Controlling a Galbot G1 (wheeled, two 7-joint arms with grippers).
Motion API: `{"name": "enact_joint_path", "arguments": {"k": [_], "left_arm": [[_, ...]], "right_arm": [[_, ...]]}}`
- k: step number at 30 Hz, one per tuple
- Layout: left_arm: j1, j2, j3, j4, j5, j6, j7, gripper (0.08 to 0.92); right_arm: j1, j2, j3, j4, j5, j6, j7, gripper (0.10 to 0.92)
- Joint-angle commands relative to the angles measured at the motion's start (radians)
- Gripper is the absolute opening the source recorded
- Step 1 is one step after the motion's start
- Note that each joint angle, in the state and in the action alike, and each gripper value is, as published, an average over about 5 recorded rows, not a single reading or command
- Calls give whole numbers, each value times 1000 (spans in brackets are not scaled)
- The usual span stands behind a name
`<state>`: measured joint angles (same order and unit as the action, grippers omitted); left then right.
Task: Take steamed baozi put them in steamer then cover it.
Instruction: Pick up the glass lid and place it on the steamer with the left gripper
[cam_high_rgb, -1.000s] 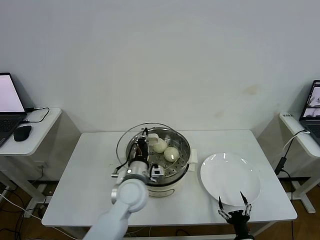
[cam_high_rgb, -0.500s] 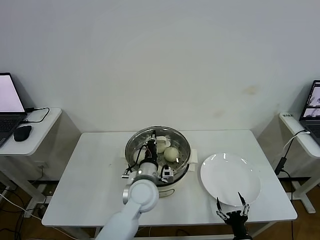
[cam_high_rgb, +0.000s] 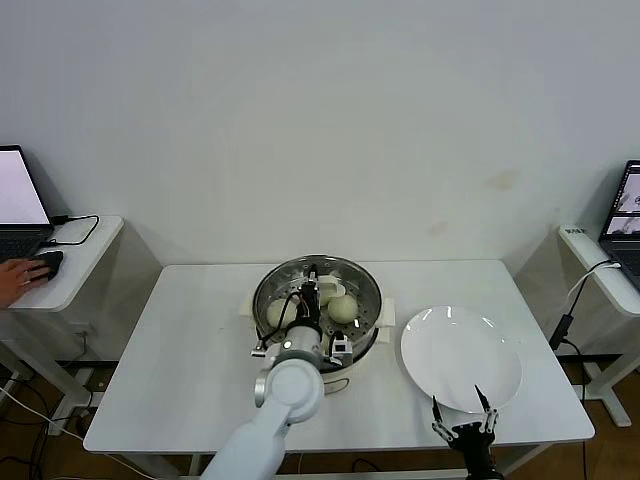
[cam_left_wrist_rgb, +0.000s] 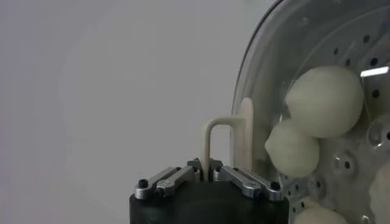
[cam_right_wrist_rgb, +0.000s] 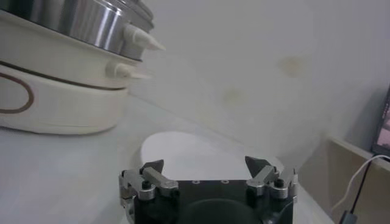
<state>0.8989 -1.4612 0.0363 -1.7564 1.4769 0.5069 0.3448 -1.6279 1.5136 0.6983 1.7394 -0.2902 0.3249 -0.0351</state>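
Left pincer (cam_left_wrist_rgb: 210, 173): clamped tight on the cream handle of the cover (cam_high_rgb: 318, 290), holding it over the steamer (cam_high_rgb: 352, 345) at the counter's (cam_high_rgb: 180, 340) middle.
Cover: glass disc lines up with the pot rim; I judge it nearly seated, though I can't tell whether the rim has touched down all round.
Steamed baozi (cam_high_rgb: 342, 309): inside the steamer under the glass; loading looks done.
Bun count: three plain in the head view, at about 9, 12 and 2 o'clock in the pot; a fourth is cut off at the left wrist view's edge.
Plate (cam_high_rgb: 460, 355): bare, at 3 o'clock of the steamer.
Right pincer (cam_high_rgb: 459, 421): spread wide, holding nothing, parked at the counter's near edge.
Left to do: settle the cover, let go.
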Motion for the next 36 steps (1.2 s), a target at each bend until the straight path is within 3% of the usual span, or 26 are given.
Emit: {"name": "enact_joint_path", "arguments": {"k": [1,19,27,36], "left_arm": [[0,-9,0,23,5,-3,-11,141],[16,-7,-17,11,3,-22,-44,166],[74,43,-18,-107,-23,-28,-54,388],[251,175,-67,-384,-178,-33,-108,648]], "right_arm": [[0,-1,-1,-2,1,1,0,823],[-1,-3,-8,-5,-1,4,-3,823],[-5,-1,-11,-3,-6,4,-5,822],[-11,0,-12,0,-10,6,-5,822]]}}
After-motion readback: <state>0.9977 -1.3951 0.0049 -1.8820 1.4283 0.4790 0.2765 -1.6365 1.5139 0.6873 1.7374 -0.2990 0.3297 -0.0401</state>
